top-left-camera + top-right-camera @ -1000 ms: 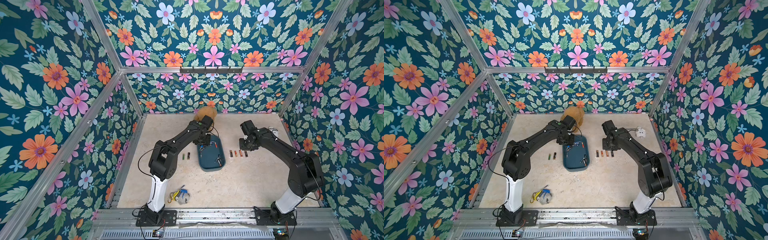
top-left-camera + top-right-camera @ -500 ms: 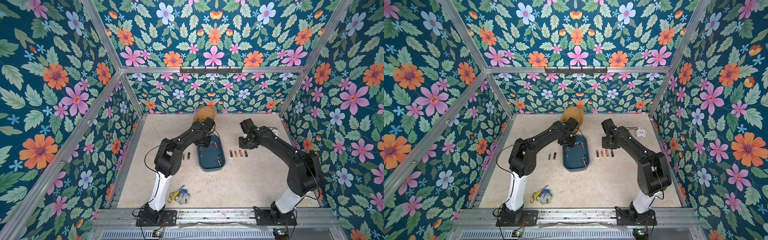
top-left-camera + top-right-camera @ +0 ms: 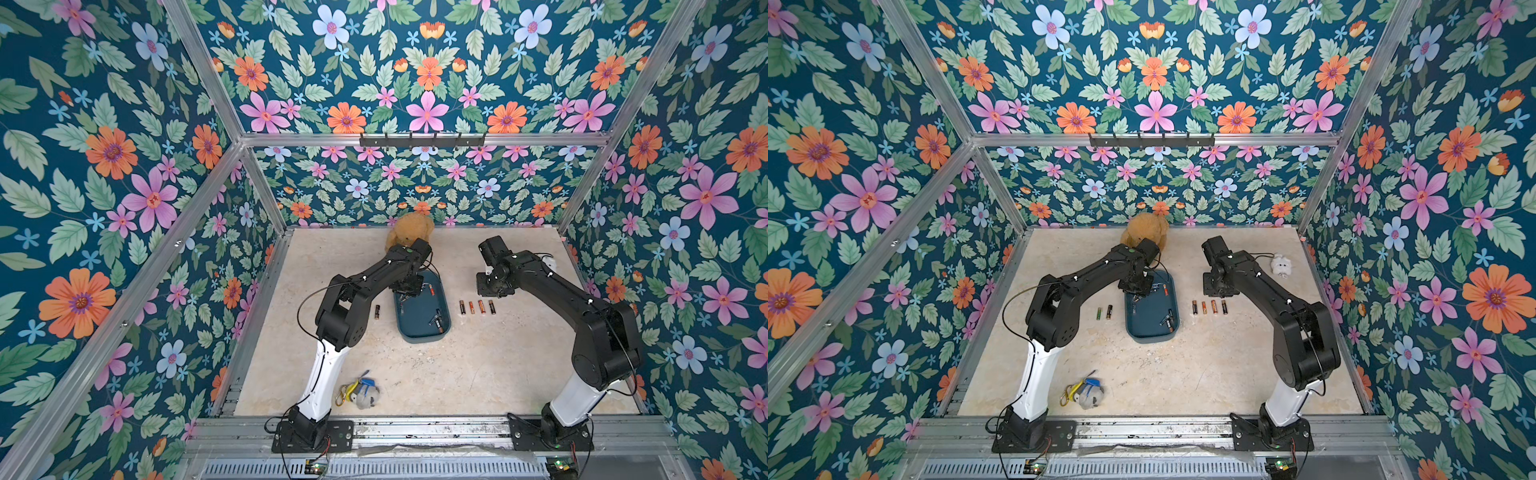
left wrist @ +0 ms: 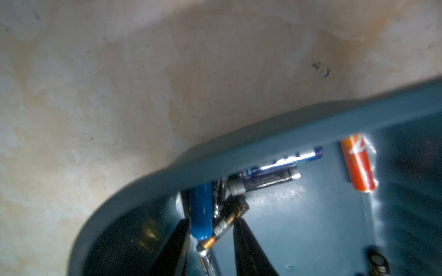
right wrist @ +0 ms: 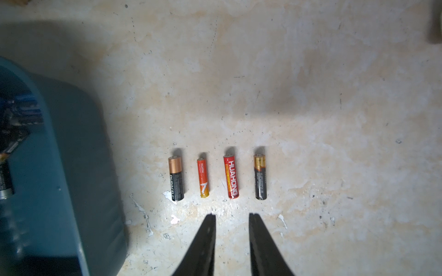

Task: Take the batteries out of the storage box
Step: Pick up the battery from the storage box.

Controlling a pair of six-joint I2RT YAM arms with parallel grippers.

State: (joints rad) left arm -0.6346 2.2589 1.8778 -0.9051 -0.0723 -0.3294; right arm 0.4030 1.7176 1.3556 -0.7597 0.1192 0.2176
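Right wrist: four batteries rowed on bench; right end effector narrow, empty. Two batteries left of storage box. Left end effector straddles two inside, grip unclear.

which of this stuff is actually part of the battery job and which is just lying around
Job: storage box, batteries inside it, row of four batteries beside it, two batteries on its other side, left gripper, right gripper.
Lying about: teddy bear, keychain bundle, small white toy.

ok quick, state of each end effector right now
left end effector: astride a blue battery and a black battery, grip cannot be told
right end effector: open, empty
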